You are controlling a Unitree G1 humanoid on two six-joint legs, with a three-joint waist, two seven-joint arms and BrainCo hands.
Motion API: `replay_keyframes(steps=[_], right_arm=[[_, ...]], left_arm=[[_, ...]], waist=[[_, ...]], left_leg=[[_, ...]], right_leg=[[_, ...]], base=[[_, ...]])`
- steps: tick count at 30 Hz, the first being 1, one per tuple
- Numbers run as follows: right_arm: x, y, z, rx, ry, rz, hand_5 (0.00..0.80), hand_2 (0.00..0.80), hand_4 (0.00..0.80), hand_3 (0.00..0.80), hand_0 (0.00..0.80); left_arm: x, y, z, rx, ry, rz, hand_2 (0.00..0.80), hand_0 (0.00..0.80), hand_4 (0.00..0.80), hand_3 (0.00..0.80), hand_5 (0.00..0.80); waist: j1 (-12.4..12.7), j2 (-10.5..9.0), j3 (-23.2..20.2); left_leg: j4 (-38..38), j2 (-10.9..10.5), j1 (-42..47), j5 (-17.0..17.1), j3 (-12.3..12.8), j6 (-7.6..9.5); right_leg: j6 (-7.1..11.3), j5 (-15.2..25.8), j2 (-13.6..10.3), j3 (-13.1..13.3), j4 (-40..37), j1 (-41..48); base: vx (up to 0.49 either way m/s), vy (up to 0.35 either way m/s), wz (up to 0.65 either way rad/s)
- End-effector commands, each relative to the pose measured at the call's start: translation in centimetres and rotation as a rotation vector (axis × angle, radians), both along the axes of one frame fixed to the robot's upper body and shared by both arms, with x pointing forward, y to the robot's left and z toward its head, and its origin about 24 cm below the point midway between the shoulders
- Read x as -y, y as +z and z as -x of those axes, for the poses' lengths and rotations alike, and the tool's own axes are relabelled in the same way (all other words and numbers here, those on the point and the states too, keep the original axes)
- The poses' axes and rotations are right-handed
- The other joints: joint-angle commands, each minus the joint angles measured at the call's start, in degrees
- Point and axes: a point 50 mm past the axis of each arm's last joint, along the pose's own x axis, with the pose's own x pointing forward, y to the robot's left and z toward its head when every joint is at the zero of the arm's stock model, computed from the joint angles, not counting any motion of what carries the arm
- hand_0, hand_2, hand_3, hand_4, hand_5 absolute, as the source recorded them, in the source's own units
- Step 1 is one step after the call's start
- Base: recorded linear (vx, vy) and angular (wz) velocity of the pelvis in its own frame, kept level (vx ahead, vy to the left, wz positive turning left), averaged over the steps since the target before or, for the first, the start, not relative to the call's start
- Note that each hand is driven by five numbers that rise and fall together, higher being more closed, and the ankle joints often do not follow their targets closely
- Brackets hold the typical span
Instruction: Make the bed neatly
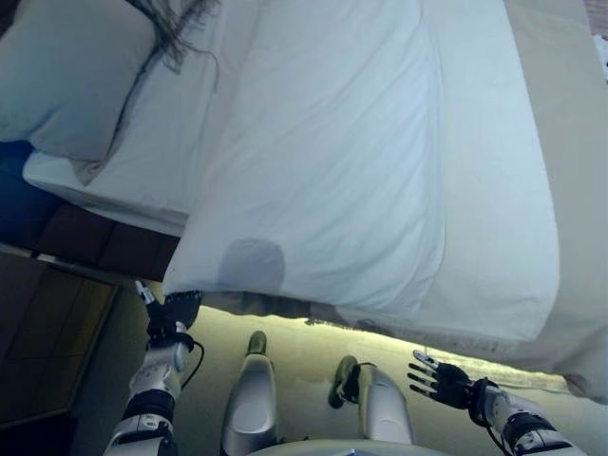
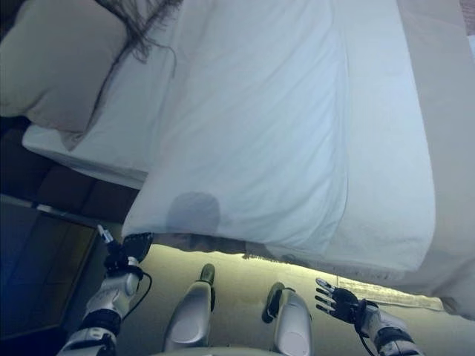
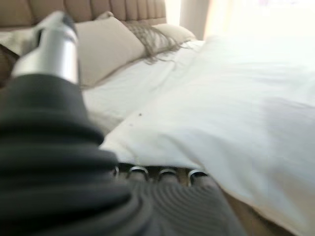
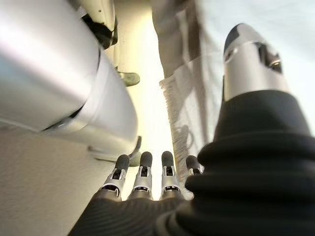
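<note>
A white duvet (image 1: 332, 152) lies across the bed, with its near edge hanging over the side towards me. My left hand (image 1: 171, 309) is at the duvet's near left corner. In the left wrist view its fingers (image 3: 157, 173) are open, tips hidden under the duvet's edge (image 3: 162, 155), and the thumb (image 3: 51, 44) sticks up. My right hand (image 1: 439, 377) is open with fingers spread, low beside the bed under the hanging edge, and holds nothing. The right wrist view shows its straight fingers (image 4: 142, 172) near a fringed cloth edge (image 4: 179, 98).
A beige pillow (image 1: 66, 76) lies at the head of the bed on the left, with a dark fringed throw (image 1: 176, 28) beside it. A beige cover (image 1: 570, 142) runs along the right. A padded headboard (image 3: 98, 9) stands behind. A dark wooden unit (image 1: 47, 332) is at lower left.
</note>
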Motion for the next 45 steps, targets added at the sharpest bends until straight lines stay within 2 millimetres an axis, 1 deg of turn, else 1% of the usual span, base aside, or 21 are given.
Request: replay_keyframes(steps=[1, 4, 7, 10, 14, 17, 21, 24, 25, 27, 30, 33, 35, 36, 38, 39, 41, 43, 45], right_arm=[[0.3, -1.1, 2.9, -0.051, -0.076, -0.016, 0.000, 0.000, 0.000, 0.000, 0.000], [0.5, -1.5, 3.9, -0.066, -0.095, -0.013, 0.000, 0.000, 0.000, 0.000, 0.000], [1.1, -1.7, 5.2, -0.091, -0.119, -0.001, 0.000, 0.000, 0.000, 0.000, 0.000], [2.0, -1.8, 6.5, -0.119, -0.146, 0.014, 0.000, 0.000, 0.000, 0.000, 0.000], [2.8, -1.7, 7.7, -0.149, -0.169, 0.031, 0.000, 0.000, 0.000, 0.000, 0.000], [2.8, -1.8, 8.1, -0.155, -0.174, 0.035, 0.000, 0.000, 0.000, 0.000, 0.000], [2.9, -1.9, 8.6, -0.164, -0.160, 0.038, 0.000, 0.000, 0.000, 0.000, 0.000], [3.0, -1.9, 8.8, -0.167, -0.152, 0.043, 0.000, 0.000, 0.000, 0.000, 0.000], [3.2, -1.7, 8.7, -0.166, -0.148, 0.046, 0.000, 0.000, 0.000, 0.000, 0.000], [3.3, -1.7, 8.6, -0.162, -0.137, 0.050, 0.000, 0.000, 0.000, 0.000, 0.000], [3.1, -1.7, 8.3, -0.157, -0.120, 0.052, 0.000, 0.000, 0.000, 0.000, 0.000], [2.6, -1.7, 7.5, -0.135, -0.086, 0.043, 0.000, 0.000, 0.000, 0.000, 0.000], [2.4, -1.7, 7.1, -0.123, -0.071, 0.041, 0.000, 0.000, 0.000, 0.000, 0.000], [2.0, -1.7, 6.5, -0.105, -0.059, 0.036, 0.000, 0.000, 0.000, 0.000, 0.000], [1.6, -1.6, 5.7, -0.081, -0.057, 0.026, 0.000, 0.000, 0.000, 0.000, 0.000], [1.6, -1.6, 5.7, -0.081, -0.058, 0.026, 0.000, 0.000, 0.000, 0.000, 0.000], [1.2, -1.4, 4.8, -0.062, -0.058, 0.016, 0.000, 0.000, 0.000, 0.000, 0.000], [1.2, -1.3, 4.6, -0.058, -0.057, 0.012, 0.000, 0.000, 0.000, 0.000, 0.000], [1.4, -1.2, 4.4, -0.056, -0.064, 0.010, 0.000, 0.000, 0.000, 0.000, 0.000]], left_arm=[[-10.7, 1.8, 7.4, -0.026, 0.363, -0.183, 0.000, 0.000, 0.000, 0.000, 0.000], [-13.2, 2.5, 9.6, -0.041, 0.443, -0.209, 0.000, 0.000, 0.000, 0.000, 0.000], [-15.1, 3.4, 11.3, -0.050, 0.497, -0.235, 0.000, 0.000, 0.000, 0.000, 0.000], [-16.5, 4.5, 12.3, -0.069, 0.514, -0.277, 0.000, 0.000, 0.000, 0.000, 0.000], [-18.7, 6.6, 13.2, -0.083, 0.576, -0.319, 0.000, 0.000, 0.000, 0.000, 0.000], [-20.1, 7.8, 14.7, -0.117, 0.625, -0.346, 0.000, 0.000, 0.000, 0.000, 0.000], [-21.7, 9.1, 16.1, -0.171, 0.682, -0.362, 0.000, 0.000, 0.000, 0.000, 0.000], [-22.2, 9.4, 17.2, -0.202, 0.730, -0.349, 0.000, 0.000, 0.000, 0.000, 0.000], [-22.5, 9.4, 17.9, -0.215, 0.750, -0.340, 0.000, 0.000, 0.000, 0.000, 0.000], [-22.5, 9.2, 18.6, -0.225, 0.770, -0.321, 0.000, 0.000, 0.000, 0.000, 0.000], [-22.4, 9.0, 18.5, -0.241, 0.753, -0.292, 0.000, 0.000, 0.000, 0.000, 0.000], [-21.4, 7.7, 17.9, -0.290, 0.627, -0.276, 0.000, 0.000, 0.000, 0.000, 0.000], [-21.1, 7.4, 17.3, -0.305, 0.573, -0.260, 0.000, 0.000, 0.000, 0.000, 0.000], [-20.6, 7.2, 16.5, -0.310, 0.505, -0.256, 0.000, 0.000, 0.000, 0.000, 0.000], [-20.1, 6.7, 15.7, -0.331, 0.451, -0.238, 0.000, 0.000, 0.000, 0.000, 0.000], [-20.0, 6.7, 15.7, -0.331, 0.451, -0.238, 0.000, 0.000, 0.000, 0.000, 0.000], [-19.2, 5.3, 16.2, -0.368, 0.424, -0.189, 0.000, 0.000, 0.000, 0.000, 0.000], [-18.7, 4.7, 16.5, -0.378, 0.414, -0.177, 0.000, 0.000, 0.000, 0.000, 0.000], [-17.8, 3.5, 16.9, -0.397, 0.387, -0.148, 0.000, 0.000, 0.000, 0.000, 0.000]], waist=[[3.8, -1.83, -2.7], [4.0, -1.20, -3.8], [4.5, -0.61, -4.6], [4.9, -0.29, -5.1], [5.6, -0.12, -5.5], [5.9, -0.14, -5.7], [6.2, -0.37, -6.5], [6.5, -0.52, -6.6], [6.7, -0.65, -6.5], [7.0, -1.03, -6.1], [7.4, -1.78, -5.3], [7.8, -3.08, -4.3], [7.9, -3.50, -4.0], [8.0, -4.01, -3.6], [8.2, -4.49, -3.1], [8.2, -4.47, -3.1], [8.2, -4.77, -2.6], [8.0, -4.86, -2.5], [7.9, -4.84, -2.4]], left_leg=[[5.7, -4.4, -1.8, -3.6, 0.0, 4.80], [4.7, -4.3, -0.4, -3.4, -0.3, 4.63], [4.0, -4.3, 0.5, -3.4, -0.7, 4.39], [3.6, -4.3, 1.0, -3.3, -1.1, 4.12], [3.0, -4.4, 1.4, -3.1, -1.6, 3.80], [2.5, -4.6, 1.6, -3.0, -2.0, 3.72], [1.2, -4.5, 2.3, -2.7, -2.1, 3.62], [1.3, -4.5, 2.1, -2.8, -2.1, 3.56], [1.6, -4.5, 1.8, -3.0, -2.0, 3.51], [2.5, -4.5, 1.1, -3.4, -1.9, 3.48], [4.2, -4.7, -0.2, -4.1, -1.7, 3.54], [5.6, -4.5, -1.3, -4.6, -1.4, 3.70], [6.1, -4.4, -1.6, -4.7, -1.4, 3.75], [6.6, -4.3, -2.1, -4.8, -1.4, 3.81], [6.9, -4.3, -2.6, -4.8, -1.5, 3.93], [6.9, -4.3, -2.7, -4.8, -1.5, 3.93], [7.1, -4.2, -3.0, -4.8, -1.6, 3.90], [7.3, -4.2, -3.1, -4.8, -1.5, 3.90], [7.4, -4.2, -3.1, -4.9, -1.3, 3.88]], right_leg=[[3.89, 7.6, -3.1, 0.7, -12.0, 6.9], [3.90, 7.3, -3.1, 0.3, -13.1, 8.6], [3.89, 6.9, -3.1, -0.2, -13.9, 10.0], [3.87, 6.7, -3.0, -0.6, -14.5, 10.9], [4.05, 6.8, -3.2, -1.3, -15.5, 11.9], [4.40, 7.3, -3.3, -1.6, -16.4, 12.3], [4.97, 7.8, -3.5, -2.1, -18.2, 13.3], [5.24, 8.0, -3.7, -2.3, -18.4, 13.4], [5.27, 8.0, -3.8, -2.3, -18.3, 13.2], [5.25, 7.8, -4.0, -2.4, -17.6, 12.8], [5.22, 7.7, -4.3, -2.4, -16.3, 11.9], [5.57, 8.2, -4.4, -2.6, -15.2, 11.1], [5.71, 8.3, -4.5, -2.7, -15.1, 11.0], [5.86, 8.5, -4.5, -2.8, -14.8, 10.7], [6.03, 8.9, -4.4, -2.9, -14.8, 10.4], [6.03, 8.9, -4.4, -2.9, -14.8, 10.4], [5.97, 9.0, -4.2, -2.9, -14.9, 10.2], [5.92, 9.0, -4.1, -2.7, -14.8, 10.1], [5.60, 8.8, -3.8, -2.6, -14.9, 10.1]], base=[[0.085, 0.019, 0.07], [0.073, 0.037, 0.06], [0.048, 0.052, 0.05], [0.018, 0.064, 0.08], [-0.013, 0.074, 0.05], [-0.034, 0.089, 0.03], [-0.025, 0.084, 0.03], [-0.037, 0.088, 0.02], [-0.040, 0.076, 0.00], [-0.063, 0.069, 0.01], [-0.074, 0.024, 0.03], [-0.056, -0.041, 0.06], [-0.040, -0.053, 0.16], [-0.044, -0.066, 0.19], [-0.049, -0.087, 0.22], [-0.048, -0.074, 0.18], [-0.042, -0.044, 0.18], [-0.025, -0.016, 0.20], [-0.026, -0.008, 0.19]])
